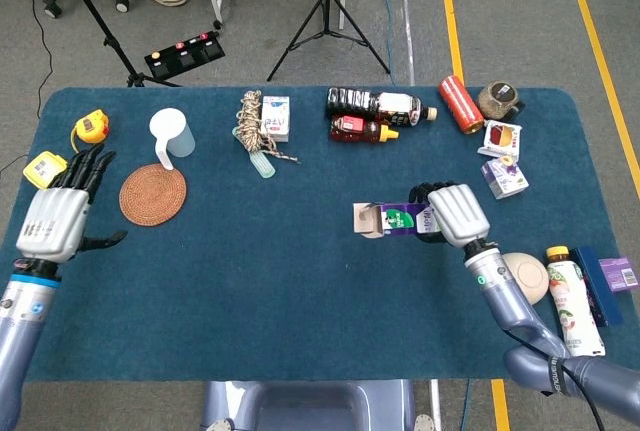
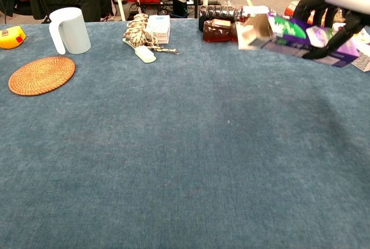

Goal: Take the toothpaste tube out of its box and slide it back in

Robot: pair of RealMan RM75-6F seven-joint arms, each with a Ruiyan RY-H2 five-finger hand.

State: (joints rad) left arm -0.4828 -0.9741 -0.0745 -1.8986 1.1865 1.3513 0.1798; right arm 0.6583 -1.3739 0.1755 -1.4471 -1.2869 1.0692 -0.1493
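Observation:
My right hand (image 1: 455,213) grips the purple and green toothpaste box (image 1: 393,220) at right of centre, holding it about level just above the table. The box's open flap end (image 1: 366,220) points left. From the chest view the same box (image 2: 292,36) hangs at the upper right with my right hand (image 2: 341,3) wrapped over it. No tube shows outside the box. My left hand (image 1: 58,214) is far out at the table's left edge, fingers spread and holding nothing; the chest view does not show it.
At the back lie a rope bundle (image 1: 254,126), two bottles (image 1: 380,106) and a red can (image 1: 460,104). A woven coaster (image 1: 153,194), white cup (image 1: 169,134) and yellow tape measure (image 1: 92,128) sit left. A bowl (image 1: 520,278) and a bottle (image 1: 567,301) lie right.

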